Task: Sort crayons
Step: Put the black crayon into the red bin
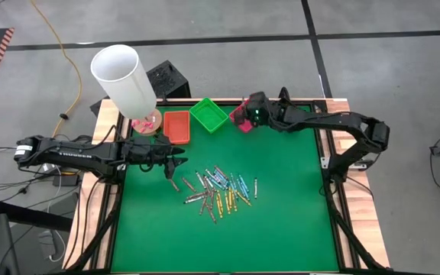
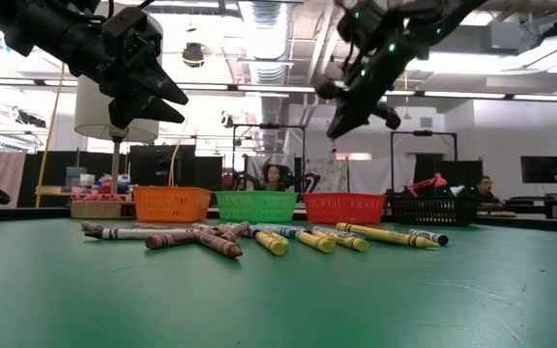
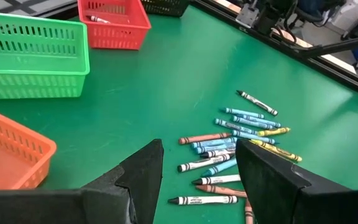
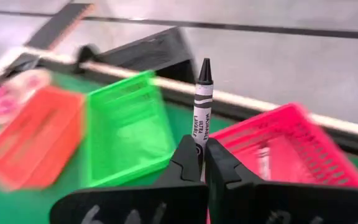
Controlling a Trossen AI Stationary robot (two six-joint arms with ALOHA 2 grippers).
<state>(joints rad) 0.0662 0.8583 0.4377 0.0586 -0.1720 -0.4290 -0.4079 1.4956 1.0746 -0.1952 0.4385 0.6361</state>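
Black crayon point(image 4: 202, 99) between closed right fingers point(image 4: 194, 155)

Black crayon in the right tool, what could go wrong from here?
The right tool pinches only the black crayon's lower end, so it might tilt or slip out early. It hangs near the pink tray's edge, beside the green tray, so a release could land it outside or in the wrong tray.

"ULTRA WASHABLE" printed lengthwise on the grey wrapper of the black-tipped crayon point(image 4: 202, 109), white "TROSSEN" lettering on the left arm point(image 1: 73, 153)
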